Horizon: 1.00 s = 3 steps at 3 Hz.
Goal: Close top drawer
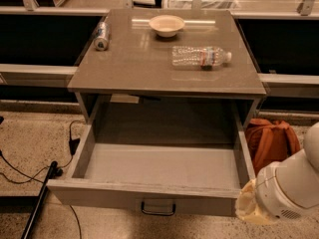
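Observation:
The top drawer [99, 195] stands pulled far out of the grey-brown cabinet. Its pale grey inside holds nothing, and its small dark handle [158, 208] sits mid-front. My gripper [247, 208], cream-coloured at the end of the white arm [289, 188], is at the bottom right. It is right by the right end of the drawer's front panel, at about the height of that panel. I cannot tell whether it touches the panel. The lower drawers are out of view.
On the cabinet top [149, 68] are a pale bowl [166, 25], a clear water bottle [201, 56] lying on its side and a can [101, 35] lying at the left. An orange backpack [271, 138] sits on the floor right of the drawer. Cables [30, 171] and a dark pole [37, 205] lie at the left.

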{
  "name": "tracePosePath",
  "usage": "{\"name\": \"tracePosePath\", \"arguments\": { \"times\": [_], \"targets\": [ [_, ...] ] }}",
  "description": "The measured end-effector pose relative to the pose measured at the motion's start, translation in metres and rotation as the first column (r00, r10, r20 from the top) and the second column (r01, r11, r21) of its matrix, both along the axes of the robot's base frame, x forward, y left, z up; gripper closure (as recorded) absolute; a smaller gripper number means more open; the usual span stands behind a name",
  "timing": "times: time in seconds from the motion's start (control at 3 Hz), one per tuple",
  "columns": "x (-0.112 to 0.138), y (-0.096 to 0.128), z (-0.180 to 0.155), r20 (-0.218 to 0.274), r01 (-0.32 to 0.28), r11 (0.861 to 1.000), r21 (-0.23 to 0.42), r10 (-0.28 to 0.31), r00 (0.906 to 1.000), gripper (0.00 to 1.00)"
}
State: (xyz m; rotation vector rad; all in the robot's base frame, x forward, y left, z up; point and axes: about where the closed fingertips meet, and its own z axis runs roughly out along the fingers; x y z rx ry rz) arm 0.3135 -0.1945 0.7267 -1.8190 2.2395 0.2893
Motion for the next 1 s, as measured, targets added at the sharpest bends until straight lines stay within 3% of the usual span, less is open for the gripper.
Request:
{"name": "tracePosePath", "arguments": {
  "times": [0.33, 0.67, 1.0],
  "targets": [
    [-0.002, 0.001, -0.002, -0.005, -0.004, 1.000, -0.001, 0.004, 1.0000, 1.00],
    [0.004, 0.008, -0.020, 0.005, 0.004, 0.999, 0.043, -0.004, 1.0000, 1.00],
    [0.008, 0.017, -0.051, 0.059, 0.003, 0.998, 0.064, -0.007, 0.9982, 1.00]
  ]
}}
